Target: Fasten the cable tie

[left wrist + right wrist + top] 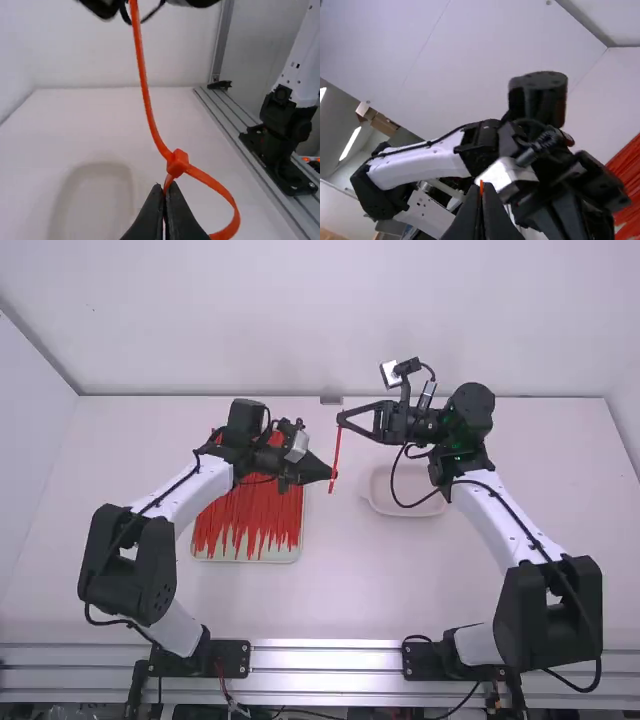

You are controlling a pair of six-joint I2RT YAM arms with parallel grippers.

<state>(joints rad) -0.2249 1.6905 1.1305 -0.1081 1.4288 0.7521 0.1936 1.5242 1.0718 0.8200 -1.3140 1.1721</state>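
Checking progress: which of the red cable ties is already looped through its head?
The cable tie held between left pincer and right pincer; the other ties lie straight in the tray.

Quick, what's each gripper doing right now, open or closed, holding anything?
Left gripper: closed on the orange cable tie, beside its head.
Right gripper: closed on the cable tie's tail.

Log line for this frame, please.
left gripper: shut on cable tie beside its head | right gripper: shut on tail | tail through head, loop wide
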